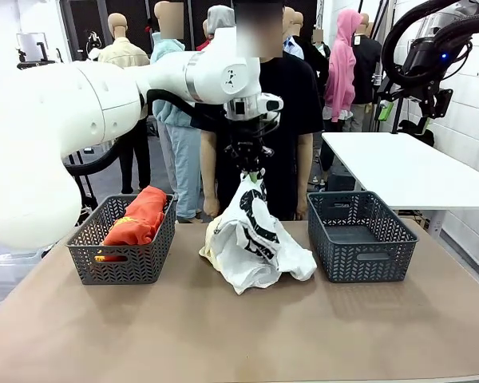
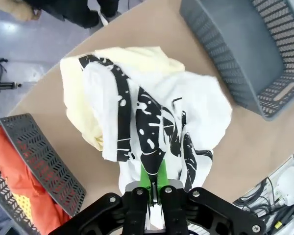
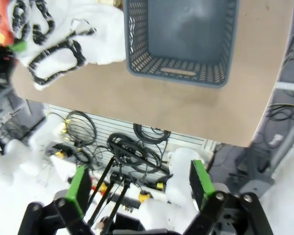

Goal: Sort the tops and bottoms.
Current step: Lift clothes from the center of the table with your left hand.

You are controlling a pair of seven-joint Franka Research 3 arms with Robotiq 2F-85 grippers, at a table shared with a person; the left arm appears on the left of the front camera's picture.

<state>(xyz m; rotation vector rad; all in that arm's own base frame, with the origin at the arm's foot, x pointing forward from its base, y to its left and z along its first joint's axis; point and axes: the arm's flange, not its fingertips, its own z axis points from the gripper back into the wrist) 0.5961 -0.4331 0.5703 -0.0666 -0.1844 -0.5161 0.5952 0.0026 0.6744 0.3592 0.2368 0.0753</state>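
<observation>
Front view: left gripper (image 1: 252,169) clamps the peak of the white printed garment (image 1: 255,235), held raised between left basket (image 1: 120,263) and right basket (image 1: 367,259), its lower folds on the table (image 1: 223,335). The cloth should handle light and limp, so pinch a bunched fold. Right gripper (image 3: 137,182) stands wide.

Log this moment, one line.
left end effector: shut on white printed garment | right end effector: open | orange-red garment: in left basket

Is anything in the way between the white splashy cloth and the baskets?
Nothing visible blocks it. The left tool is shut on the white cloth; only bare table lies between it and the left basket or the right basket. The pale yellow cloth lies bunched against it and might drag along.
</observation>
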